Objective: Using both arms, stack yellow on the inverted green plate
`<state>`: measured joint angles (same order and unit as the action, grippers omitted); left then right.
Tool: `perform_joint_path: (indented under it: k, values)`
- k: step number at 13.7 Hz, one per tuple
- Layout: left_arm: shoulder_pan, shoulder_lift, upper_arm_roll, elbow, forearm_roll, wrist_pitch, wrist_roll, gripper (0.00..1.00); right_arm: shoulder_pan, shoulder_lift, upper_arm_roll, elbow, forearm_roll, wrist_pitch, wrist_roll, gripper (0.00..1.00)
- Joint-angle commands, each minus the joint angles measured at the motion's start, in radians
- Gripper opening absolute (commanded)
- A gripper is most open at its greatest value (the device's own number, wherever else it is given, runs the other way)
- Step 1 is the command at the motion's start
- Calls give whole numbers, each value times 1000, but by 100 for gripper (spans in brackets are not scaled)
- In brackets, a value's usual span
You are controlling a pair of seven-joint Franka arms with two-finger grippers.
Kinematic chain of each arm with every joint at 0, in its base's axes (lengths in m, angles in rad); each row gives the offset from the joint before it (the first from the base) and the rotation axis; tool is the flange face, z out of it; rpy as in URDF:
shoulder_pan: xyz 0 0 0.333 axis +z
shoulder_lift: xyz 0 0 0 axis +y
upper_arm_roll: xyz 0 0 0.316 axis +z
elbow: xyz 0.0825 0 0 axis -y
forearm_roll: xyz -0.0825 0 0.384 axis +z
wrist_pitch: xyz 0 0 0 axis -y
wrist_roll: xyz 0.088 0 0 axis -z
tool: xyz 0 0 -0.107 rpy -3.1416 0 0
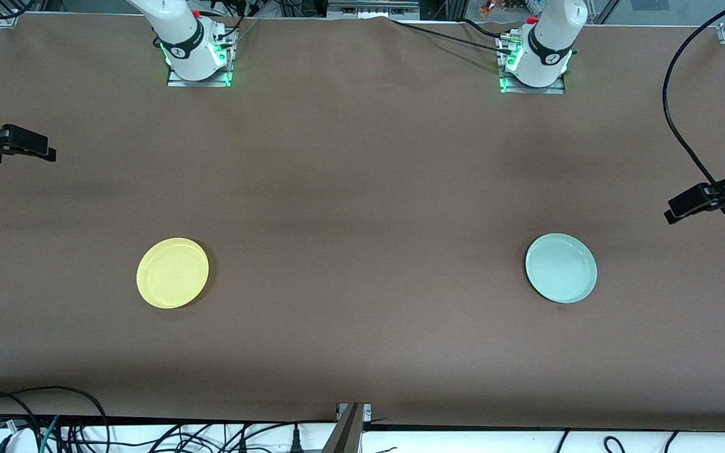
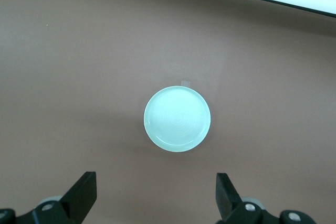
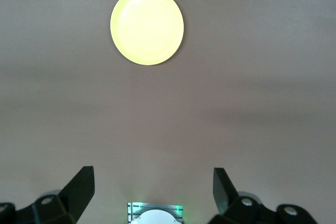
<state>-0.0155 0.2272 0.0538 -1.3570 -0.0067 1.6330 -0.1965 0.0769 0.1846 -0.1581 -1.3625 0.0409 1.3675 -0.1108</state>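
Note:
The yellow plate [image 1: 172, 272] lies flat on the brown table toward the right arm's end, hollow side up; the right wrist view shows the yellow plate [image 3: 147, 26] well apart from the fingers. The pale green plate [image 1: 561, 267] lies toward the left arm's end, hollow side down, and the left wrist view looks straight down on the green plate [image 2: 177, 118]. My right gripper [image 1: 48, 151] hangs high over the table's edge at its own end, open and empty [image 3: 152, 178]. At the table's left-arm end my left gripper [image 1: 671, 214] hangs high, open and empty [image 2: 156, 182].
Both arm bases stand along the table's edge farthest from the front camera, the right arm's base [image 1: 197, 53] and the left arm's base [image 1: 533, 63]. A black cable [image 1: 674, 119] loops over the left arm's end. Loose cables [image 1: 73, 428] lie past the nearest edge.

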Motion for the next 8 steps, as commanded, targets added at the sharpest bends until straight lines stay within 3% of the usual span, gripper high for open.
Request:
perform_joint_path:
  k: [1, 8]
  values:
    - [-3, -20, -12, -2, -6, -12, -9, 100, -5, -4, 2, 2, 4, 2, 6, 100]
    - [11, -5, -8, 1, -4, -7, 14, 100, -6, -4, 2, 2, 5, 2, 5, 100]
